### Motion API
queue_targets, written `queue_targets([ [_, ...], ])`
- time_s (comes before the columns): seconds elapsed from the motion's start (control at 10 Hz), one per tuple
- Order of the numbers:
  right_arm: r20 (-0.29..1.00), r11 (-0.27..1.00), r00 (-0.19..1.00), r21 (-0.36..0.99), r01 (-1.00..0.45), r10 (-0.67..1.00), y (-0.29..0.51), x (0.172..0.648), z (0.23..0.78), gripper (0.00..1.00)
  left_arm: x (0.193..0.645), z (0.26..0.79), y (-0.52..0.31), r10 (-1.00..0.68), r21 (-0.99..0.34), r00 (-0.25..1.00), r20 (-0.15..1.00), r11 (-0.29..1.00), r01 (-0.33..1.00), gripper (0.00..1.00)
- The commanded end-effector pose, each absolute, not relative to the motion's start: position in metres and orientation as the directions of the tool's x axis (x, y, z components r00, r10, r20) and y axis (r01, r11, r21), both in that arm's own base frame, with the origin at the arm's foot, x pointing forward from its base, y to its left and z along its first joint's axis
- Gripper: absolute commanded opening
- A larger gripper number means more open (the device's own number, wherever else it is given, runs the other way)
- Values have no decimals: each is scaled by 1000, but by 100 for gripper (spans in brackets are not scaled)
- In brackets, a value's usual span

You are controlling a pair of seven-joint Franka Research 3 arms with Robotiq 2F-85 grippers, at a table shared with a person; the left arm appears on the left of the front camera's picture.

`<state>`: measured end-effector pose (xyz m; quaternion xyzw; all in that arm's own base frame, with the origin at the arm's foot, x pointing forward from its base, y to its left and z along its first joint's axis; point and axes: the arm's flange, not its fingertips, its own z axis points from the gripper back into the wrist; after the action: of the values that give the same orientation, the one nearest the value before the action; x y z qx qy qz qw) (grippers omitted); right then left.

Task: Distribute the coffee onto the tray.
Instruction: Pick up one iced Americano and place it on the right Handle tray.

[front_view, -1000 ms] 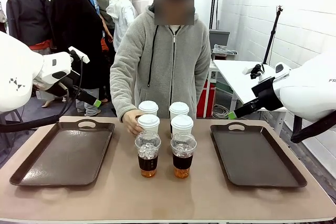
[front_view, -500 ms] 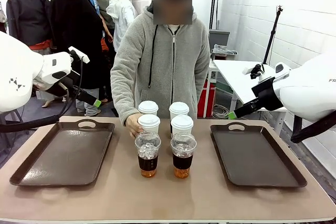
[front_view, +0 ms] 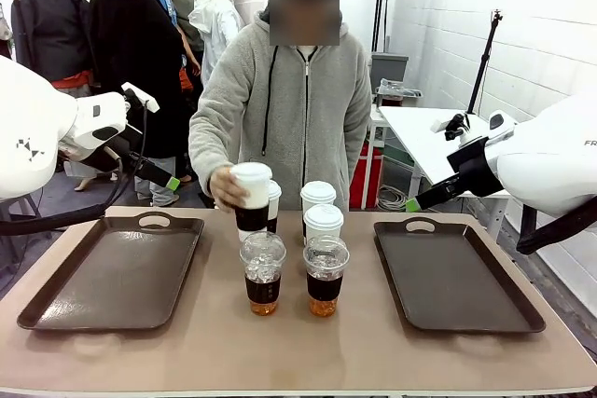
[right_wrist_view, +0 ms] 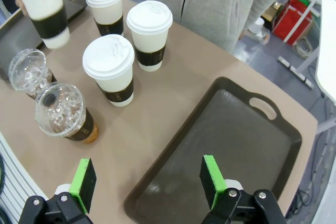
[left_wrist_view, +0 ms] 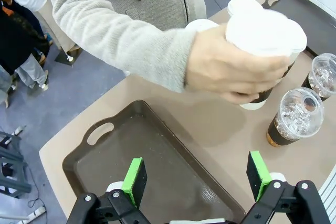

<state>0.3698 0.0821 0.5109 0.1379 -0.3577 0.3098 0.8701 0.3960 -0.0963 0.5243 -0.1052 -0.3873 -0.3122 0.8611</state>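
Observation:
A person's hand (front_view: 222,188) holds one white paper coffee cup (front_view: 252,195) lifted above the table, left of the group. Three more white lidded cups stay on the table (right_wrist_view: 107,3) (right_wrist_view: 149,30) (right_wrist_view: 113,72). Two clear dome-lidded iced cups (front_view: 263,272) (front_view: 326,272) stand in front of them. A dark tray lies on each side, the left tray (front_view: 112,272) and the right tray (front_view: 457,277), both bare. My left gripper (left_wrist_view: 197,174) hovers open above the left tray. My right gripper (right_wrist_view: 149,182) hovers open above the right tray's near corner. Neither touches a cup.
The person in a grey fleece (front_view: 289,109) stands at the far edge of the table, reaching over it. The tan tabletop (front_view: 308,351) is bare in front of the cups. A white side table (front_view: 420,137) stands behind at the right.
The person's hand has lifted the front-left white cup off the table and raised it toward the left. Both arms have stayed still.

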Motion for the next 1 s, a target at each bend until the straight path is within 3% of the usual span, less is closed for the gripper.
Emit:
queue_targets([
  [0.0, 708, 770, 552, 18, -638, 440, 82, 370, 511, 100, 398, 525, -96, -458, 59, 511, 727, 784, 618, 100],
  [0.3, 706, 726, 518, 8, -687, 482, 79, 377, 498, 100, 398, 525, -96, -458, 59, 511, 727, 784, 618, 100],
  [0.7, 525, 729, 580, -121, -674, 623, 91, 387, 502, 100, 398, 525, -96, -458, 59, 511, 727, 784, 618, 100],
  [0.9, 370, 643, 549, -209, -737, 749, 101, 388, 499, 100, 398, 525, -96, -458, 59, 511, 727, 784, 618, 100],
])
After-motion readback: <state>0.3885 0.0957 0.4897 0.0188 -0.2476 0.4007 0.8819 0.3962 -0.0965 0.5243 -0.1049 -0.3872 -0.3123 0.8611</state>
